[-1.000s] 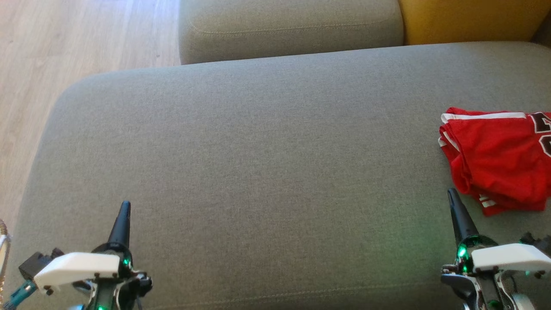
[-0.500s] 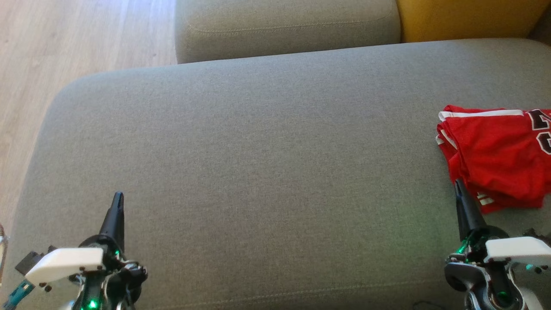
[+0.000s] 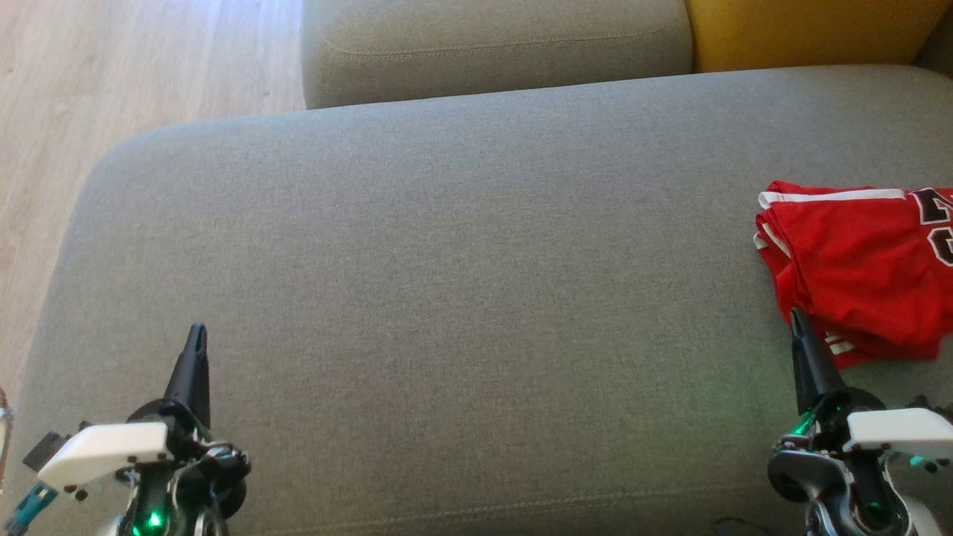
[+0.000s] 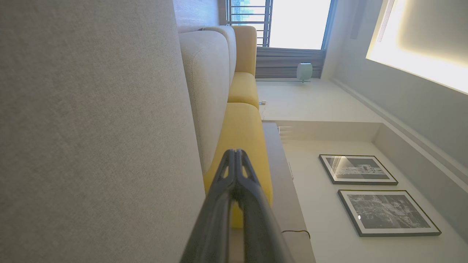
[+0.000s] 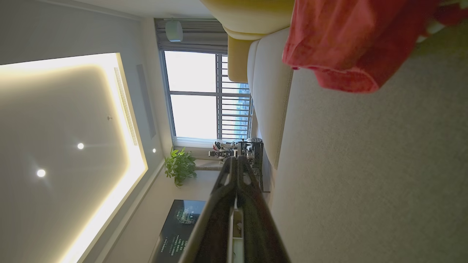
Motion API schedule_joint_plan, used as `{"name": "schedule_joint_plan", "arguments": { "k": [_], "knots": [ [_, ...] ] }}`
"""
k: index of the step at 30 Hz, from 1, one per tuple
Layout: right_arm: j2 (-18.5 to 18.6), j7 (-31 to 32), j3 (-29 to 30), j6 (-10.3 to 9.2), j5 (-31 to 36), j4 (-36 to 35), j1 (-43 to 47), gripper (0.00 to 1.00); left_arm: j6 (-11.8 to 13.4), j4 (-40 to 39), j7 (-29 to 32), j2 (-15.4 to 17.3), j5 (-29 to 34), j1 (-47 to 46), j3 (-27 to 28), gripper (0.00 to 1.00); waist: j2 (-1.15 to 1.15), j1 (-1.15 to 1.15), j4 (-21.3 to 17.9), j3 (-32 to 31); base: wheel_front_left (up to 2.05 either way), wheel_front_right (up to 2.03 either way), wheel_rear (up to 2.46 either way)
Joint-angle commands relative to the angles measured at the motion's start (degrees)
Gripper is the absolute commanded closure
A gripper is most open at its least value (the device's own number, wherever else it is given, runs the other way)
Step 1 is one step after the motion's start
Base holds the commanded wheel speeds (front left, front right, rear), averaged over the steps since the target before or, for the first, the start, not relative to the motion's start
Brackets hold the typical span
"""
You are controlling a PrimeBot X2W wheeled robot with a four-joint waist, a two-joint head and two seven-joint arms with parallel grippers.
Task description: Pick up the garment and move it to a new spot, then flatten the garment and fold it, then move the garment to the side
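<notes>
Garment (image 3: 856, 275): red, white trim, dark lettering, folded in layers, flat on grey sofa seat (image 3: 461, 260) at far 3 o'clock side of head view, partly cut by frame edge. Long axis roughly 9-to-3 across seat; white-striped edge toward 12, looser hems toward 6. Right claw (image 3: 798, 321): both fingers pressed together, nothing between them, pointing toward 12, tip level with near 9 o'clock corner of garment. From that tip, bulk of garment toward 1 to 2 o'clock, just beside. Contact with that corner: cannot tell from head view; in right wrist view garment off to one side and ahead of fingertips, apparently apart. Left claw (image 3: 196, 333): likewise closed tight and empty, low at 7 o'clock, well apart from garment, whole bare seat between. Judgement: right arm clearly nearer, any next reach best given to it; would call for opening first, then short shift toward 2 o'clock onto near corner. Stage of task uncertain: folded and lying at side, so possibly near finish.
</notes>
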State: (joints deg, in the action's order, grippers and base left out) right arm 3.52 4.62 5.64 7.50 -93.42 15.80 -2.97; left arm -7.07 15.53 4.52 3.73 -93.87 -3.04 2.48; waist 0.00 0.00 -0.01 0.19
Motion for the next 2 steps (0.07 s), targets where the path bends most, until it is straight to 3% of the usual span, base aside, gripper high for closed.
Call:
{"name": "schedule_joint_plan", "arguments": {
  "k": [1, 2],
  "knots": [
    [0.6, 0.5, -0.9, -0.01, -0.2, -1.9, -3.1, 1.0, -0.4, -1.6, 0.4, 0.6, 0.0, -3.0, 2.0, 1.0, 0.0, 0.0, 0.0, 0.0, 0.0, 0.0, 0.0],
    [0.6, 0.5, -0.9, -0.01, -0.2, -1.9, -3.1, 1.0, -0.4, -1.6, 0.4, 0.6, 0.0, -3.0, 2.0, 1.0, 0.0, 0.0, 0.0, 0.0, 0.0, 0.0, 0.0]
  ]
}}
